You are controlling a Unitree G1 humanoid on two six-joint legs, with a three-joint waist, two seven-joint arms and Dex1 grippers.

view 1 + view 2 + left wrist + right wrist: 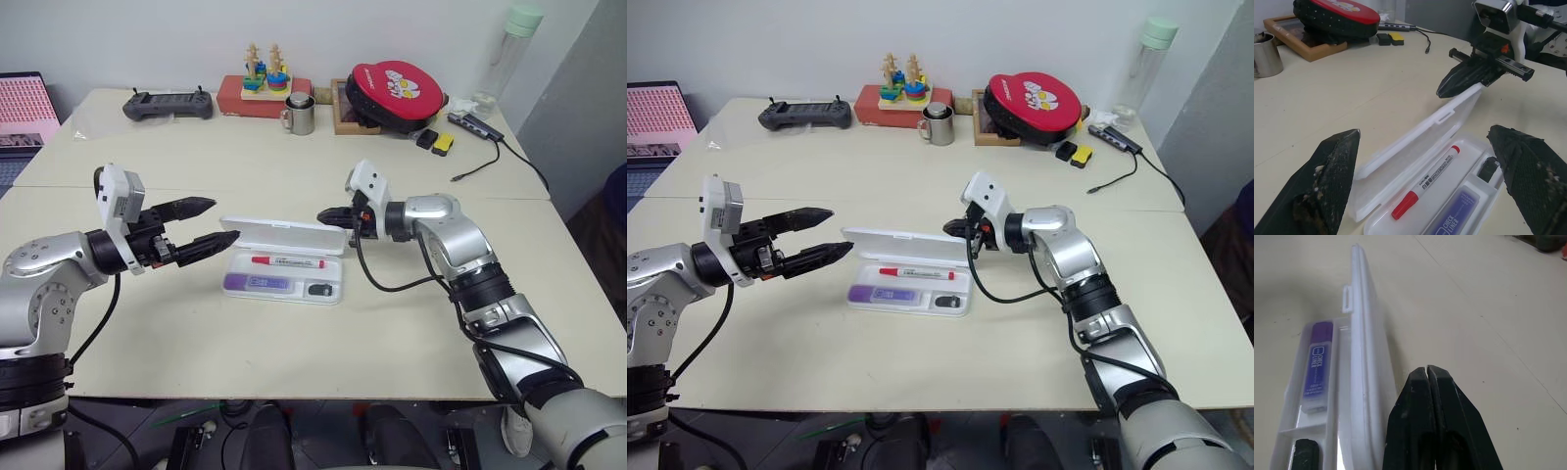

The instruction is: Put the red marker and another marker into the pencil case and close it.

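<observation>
Both markers lie in my open flat white plastic pencil case (284,238).
My right gripper (326,214), fingers pressed together, touches its raised lid's end; my left gripper (211,223), spread, hovers at the opposite end.

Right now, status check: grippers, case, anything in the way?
Left gripper open, empty, beside the pencil case. Right gripper shut, tips at the raised lid. Red marker and purple highlighter inside. Nothing blocking the lid.
</observation>
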